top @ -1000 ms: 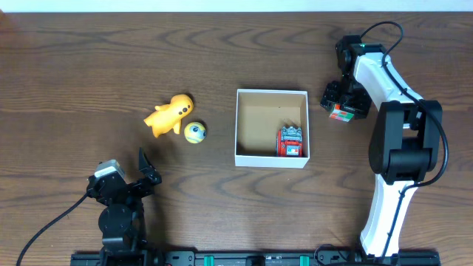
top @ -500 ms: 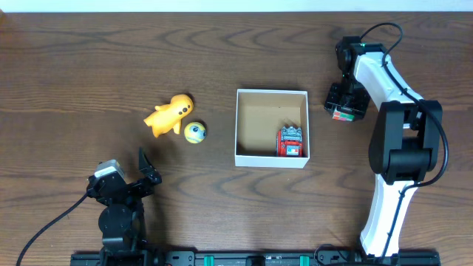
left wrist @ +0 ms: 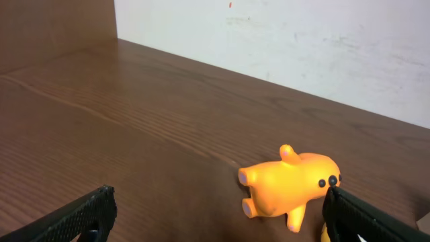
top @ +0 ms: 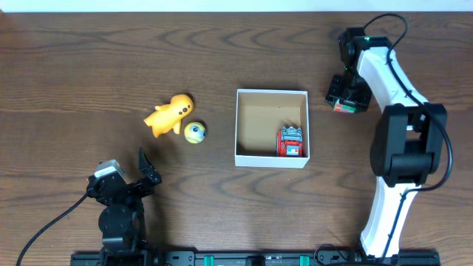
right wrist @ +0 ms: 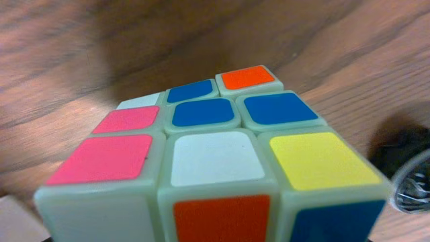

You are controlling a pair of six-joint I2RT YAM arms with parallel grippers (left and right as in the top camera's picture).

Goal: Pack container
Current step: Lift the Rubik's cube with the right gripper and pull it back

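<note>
Apparently pinching the puzzle cube (right wrist: 208, 161) in the right pincer (top: 344, 100) right of the container (top: 271, 158), with left pincer (top: 147, 168) spread, needing a carry over it.

Puzzle cube (right wrist: 208, 168) fills the frame, hard up against the wrist; pale green body. Upper face has pink, blue, orange, white and yellow tiles. Wooden table (right wrist: 80, 54) beyond. Dark blurred hardware (right wrist: 403, 161) at the cube's right.

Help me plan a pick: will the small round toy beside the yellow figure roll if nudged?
Likely: the round toy looks ball-shaped on a flat table. Small, so probably light. The yellow figure beside it might block it.
</note>
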